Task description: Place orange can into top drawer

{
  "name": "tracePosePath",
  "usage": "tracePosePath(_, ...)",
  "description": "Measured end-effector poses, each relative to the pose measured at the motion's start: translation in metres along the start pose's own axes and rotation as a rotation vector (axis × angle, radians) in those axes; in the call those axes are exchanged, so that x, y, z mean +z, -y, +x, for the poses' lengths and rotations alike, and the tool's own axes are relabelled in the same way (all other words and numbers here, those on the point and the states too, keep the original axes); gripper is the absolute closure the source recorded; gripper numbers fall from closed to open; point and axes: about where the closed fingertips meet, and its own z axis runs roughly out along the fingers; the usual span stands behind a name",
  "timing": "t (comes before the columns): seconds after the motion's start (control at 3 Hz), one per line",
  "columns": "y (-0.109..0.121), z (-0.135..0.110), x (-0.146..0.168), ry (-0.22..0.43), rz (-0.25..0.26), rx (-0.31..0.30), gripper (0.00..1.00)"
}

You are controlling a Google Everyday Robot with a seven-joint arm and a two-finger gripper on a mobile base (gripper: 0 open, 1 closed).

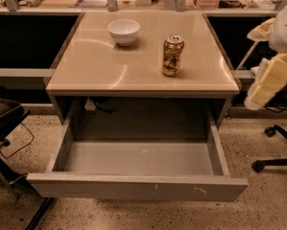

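The orange can [173,55] stands upright on the beige tabletop [100,66], right of centre, with its silver top and pull tab showing. The top drawer [138,187] is pulled out wide below the table's front edge; its grey inside is bare apart from small white scuffs. My gripper [265,83] is at the right edge of the view, beside the table's right side. It is well to the right of the can, not touching it, and holds nothing that I can see.
A white bowl [124,31] sits at the back of the tabletop, left of the can. A dark chair [4,123] stands at the left and an office-chair base [275,150] at the right. Cluttered shelves run along the back.
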Motion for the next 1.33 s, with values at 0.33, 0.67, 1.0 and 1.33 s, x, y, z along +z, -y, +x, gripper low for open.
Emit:
tracePosePath(0.33, 0.035, -0.001, 0.045, 0.161, -0.065, 0.054, 0.00)
tracePosePath(0.67, 0.035, -0.001, 0.045, 0.161, -0.065, 0.054, 0.00)
tracePosePath(1.0, 0.050, -0.022, 0.060, 0.302, -0.147, 0.016, 0.00)
tracePosePath(1.33, 0.072, -0.059, 0.083, 0.499, -0.262, -0.011, 0.00)
